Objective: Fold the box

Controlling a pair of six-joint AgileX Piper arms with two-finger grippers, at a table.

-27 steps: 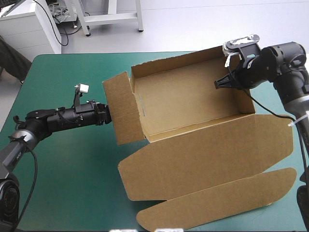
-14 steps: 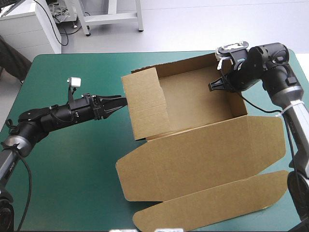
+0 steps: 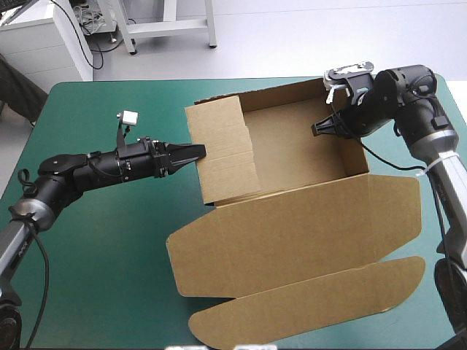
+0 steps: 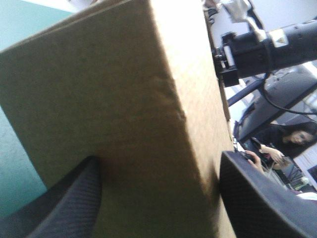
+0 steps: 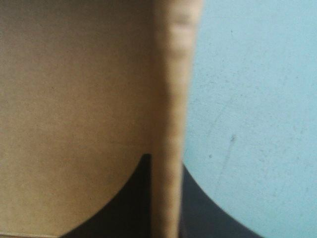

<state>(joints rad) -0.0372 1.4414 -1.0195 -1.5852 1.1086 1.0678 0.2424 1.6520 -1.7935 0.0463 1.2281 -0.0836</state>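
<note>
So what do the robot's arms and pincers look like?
Both arms, the left arm and the right arm, are black, built from rounded sections joined end to end, with grey bands lower down. The left pincer and right pincer each have two broad black fingers shaped like curved fins, with a fine woven pattern.

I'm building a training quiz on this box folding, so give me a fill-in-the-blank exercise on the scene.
The box has its lid lying ___ on the table. The right gripper is shut on the box's right-hand ___. The left gripper is ___, at the opposite wall.
Missing words: flat; wall; open.
</note>
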